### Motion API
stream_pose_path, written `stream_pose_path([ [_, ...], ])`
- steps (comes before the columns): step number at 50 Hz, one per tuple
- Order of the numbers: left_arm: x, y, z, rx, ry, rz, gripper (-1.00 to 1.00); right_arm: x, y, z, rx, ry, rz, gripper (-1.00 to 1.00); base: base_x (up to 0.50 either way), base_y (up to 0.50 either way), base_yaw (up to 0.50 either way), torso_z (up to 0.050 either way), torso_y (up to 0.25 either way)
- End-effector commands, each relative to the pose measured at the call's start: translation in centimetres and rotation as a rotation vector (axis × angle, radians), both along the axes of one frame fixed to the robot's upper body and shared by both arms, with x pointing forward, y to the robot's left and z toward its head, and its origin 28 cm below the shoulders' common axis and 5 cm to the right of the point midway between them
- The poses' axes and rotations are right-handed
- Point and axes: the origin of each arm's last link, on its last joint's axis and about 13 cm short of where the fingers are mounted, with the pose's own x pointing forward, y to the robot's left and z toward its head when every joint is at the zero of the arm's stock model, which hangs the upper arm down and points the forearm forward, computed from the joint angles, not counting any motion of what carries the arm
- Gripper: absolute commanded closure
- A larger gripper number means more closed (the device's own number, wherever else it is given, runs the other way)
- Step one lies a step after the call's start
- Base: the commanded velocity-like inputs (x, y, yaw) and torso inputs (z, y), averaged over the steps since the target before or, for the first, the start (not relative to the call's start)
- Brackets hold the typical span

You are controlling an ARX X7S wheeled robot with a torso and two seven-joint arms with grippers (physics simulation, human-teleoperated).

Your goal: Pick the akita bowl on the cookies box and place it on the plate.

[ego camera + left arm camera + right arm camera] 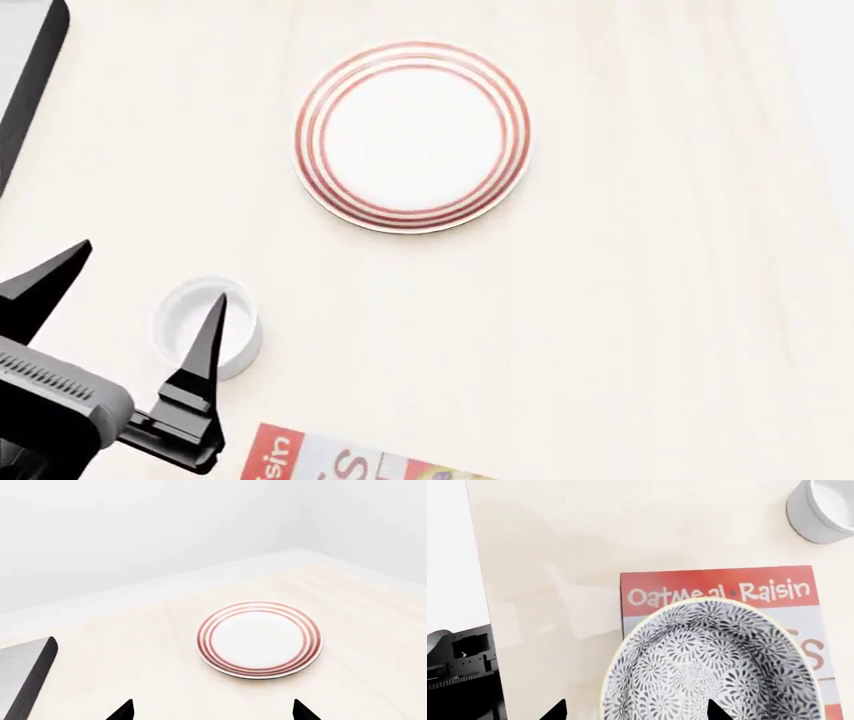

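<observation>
In the right wrist view the akita bowl (714,665), grey-white with a dark speckled pattern, sits upright on the red and white cookies box (720,587). My right gripper (635,712) is open. One fingertip is outside the bowl's rim and the other is over its inside. The plate (414,135), white with red rings, lies bare on the table, and it also shows in the left wrist view as the plate (260,640). My left gripper (140,300) is open and holds nothing. A corner of the cookies box (347,462) shows at the head view's lower edge. The bowl and the right gripper are out of the head view.
A small plain white cup (200,320) stands on the table beside my left gripper's finger, and it shows as the cup (824,510) beyond the box. A dark stove (27,60) lies at the far left, seen also as the stove (27,675). The table edge (477,555) runs close to the box.
</observation>
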Motion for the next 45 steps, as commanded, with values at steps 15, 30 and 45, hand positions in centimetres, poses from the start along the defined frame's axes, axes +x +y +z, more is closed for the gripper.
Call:
stream_pose_path([
  [15,0.1,0.1,0.2,-0.011,-0.014,-0.001,-1.00,-0.2,0.7,-0.9,-0.059,0.022,0.056,-1.00,0.00,0.00,0.00,0.000,0.000],
  [30,-0.1,0.1,0.2,-0.010,-0.012,-0.001,-1.00,-0.1,0.2,-1.4,-0.099,-0.014,0.060,1.00,0.00,0.00,0.00,0.000,0.000],
  [45,0.0,0.1,0.0,-0.008,-0.008,0.000,-1.00,-0.2,0.0,-0.8,-0.135,-0.057,0.062,1.00,0.00,0.00,0.00,0.000,-0.002],
])
